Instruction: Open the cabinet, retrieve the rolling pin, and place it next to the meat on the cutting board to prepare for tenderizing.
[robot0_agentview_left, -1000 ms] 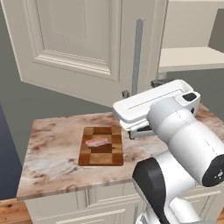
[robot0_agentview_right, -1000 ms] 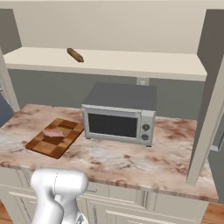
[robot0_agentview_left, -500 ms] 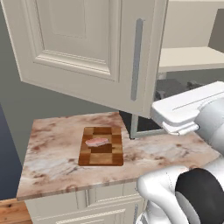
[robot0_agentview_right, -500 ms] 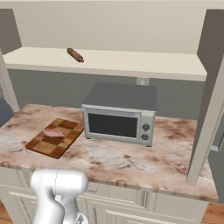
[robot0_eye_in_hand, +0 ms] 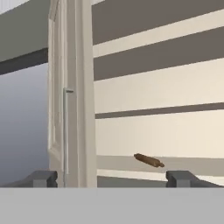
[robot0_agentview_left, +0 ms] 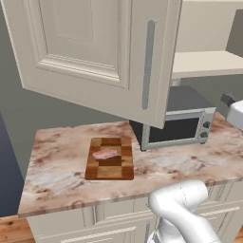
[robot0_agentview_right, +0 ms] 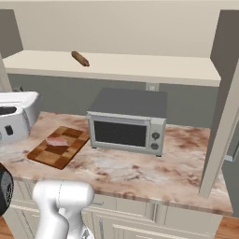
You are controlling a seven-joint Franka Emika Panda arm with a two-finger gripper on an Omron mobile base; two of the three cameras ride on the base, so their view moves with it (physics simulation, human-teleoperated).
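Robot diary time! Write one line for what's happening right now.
cabinet: open | rolling pin: on shelf, untouched | claw: open, empty, facing shelf | meat: on cutting board

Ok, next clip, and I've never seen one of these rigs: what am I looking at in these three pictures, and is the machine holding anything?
It is a rendered kitchen with a white robot arm on a driving base. Two pictures come from cameras on that base, behind the arm to its left and right, looking over the counter. The third comes from a camera on the hand, looking along its tool, whose two dark finger tips rise at the bottom.

On the counter lie a checkered cutting board with a small slab of meat on it, and a grey toaster oven beside the board. Above, the cabinet doors stand open, and the rolling pin lies on its shelf.

The tool's tips stand wide apart with nothing between them: it holds nothing. In the hand view the pin lies ahead, on the shelf.
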